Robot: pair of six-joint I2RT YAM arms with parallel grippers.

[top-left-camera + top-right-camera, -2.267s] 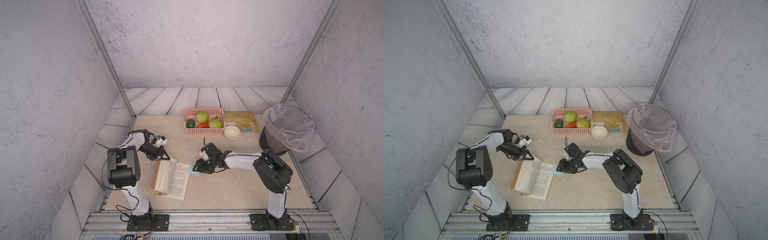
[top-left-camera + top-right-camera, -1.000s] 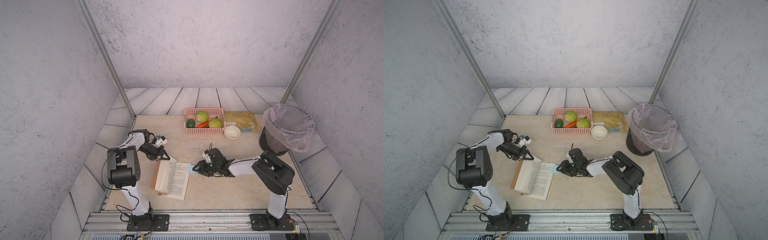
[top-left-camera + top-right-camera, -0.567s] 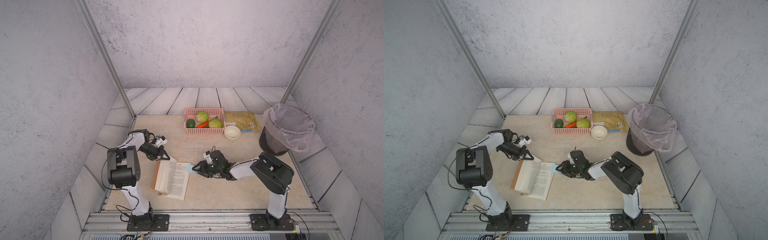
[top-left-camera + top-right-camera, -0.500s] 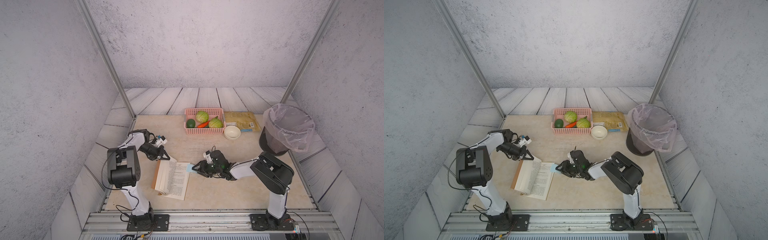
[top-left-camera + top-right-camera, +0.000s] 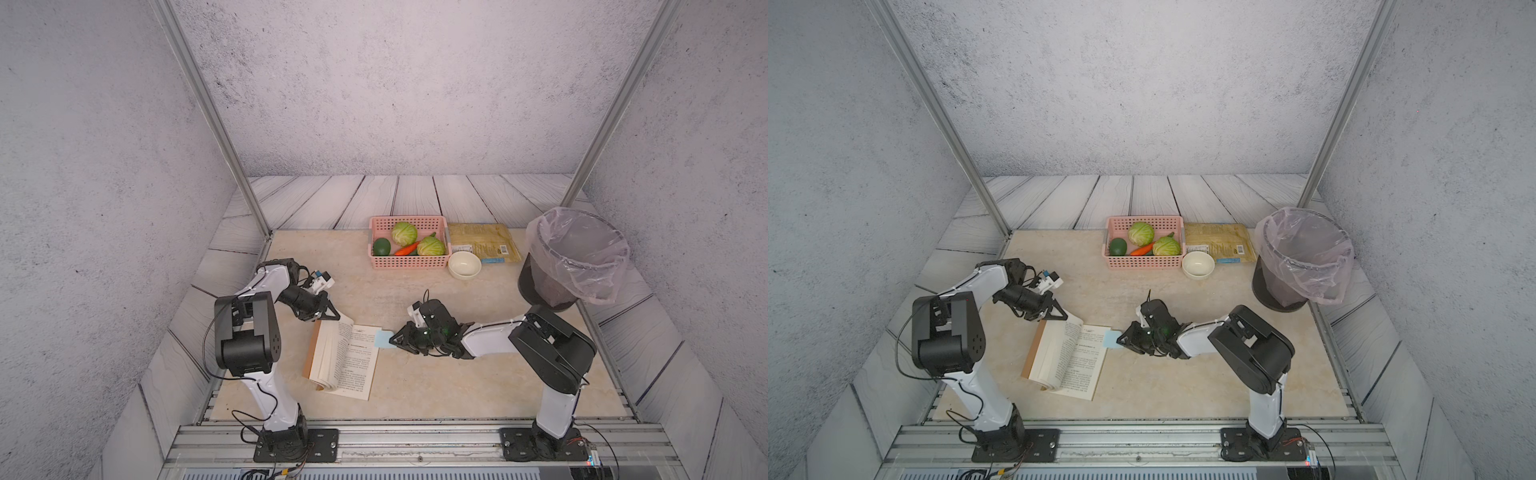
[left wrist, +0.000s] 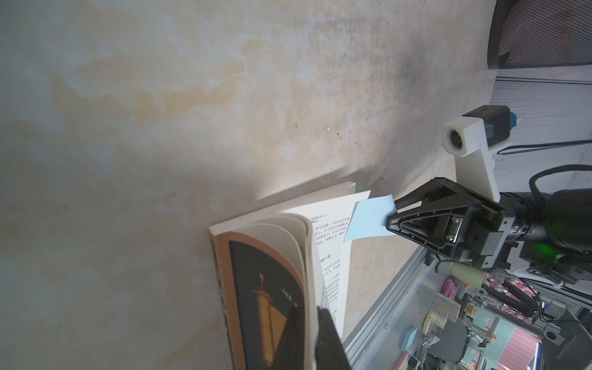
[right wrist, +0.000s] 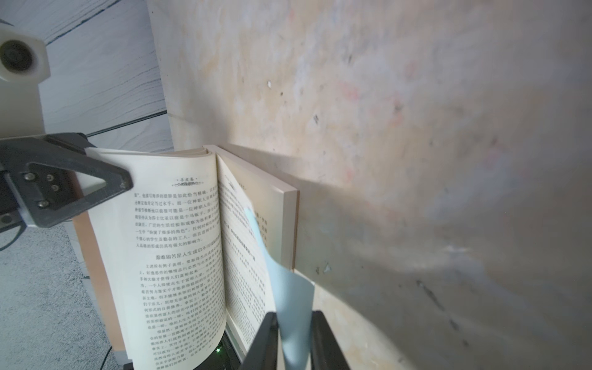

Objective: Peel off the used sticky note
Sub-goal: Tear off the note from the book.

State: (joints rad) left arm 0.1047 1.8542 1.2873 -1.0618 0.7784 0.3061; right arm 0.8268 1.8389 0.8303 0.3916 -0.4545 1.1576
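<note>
Pale blue paper, the sticky note (image 5: 383, 337), is clinging by one edge to the right-hand page of the open book (image 5: 345, 365), and its free end is hanging out past the page edge over the table (image 5: 415, 395). The right jaws are standing narrow, one on each side of that free end. In the right wrist view the note (image 7: 290, 288) is curving up between them, but I cannot tell whether they are gripping it or only flanking it. The left jaws are clamping the far corner of the book's left-hand pages, holding the book open and steady.

By my reading, the approach is done and the grasp is just being made. The note is not yet peeled, and its stuck end appears to be lying flat on the print. What is remaining is a firm pinch, then a pull away from the page, slow enough not to drag or tear the leaf. After that probably comes a drop into the lined bin (image 5: 575, 257) beyond.
</note>
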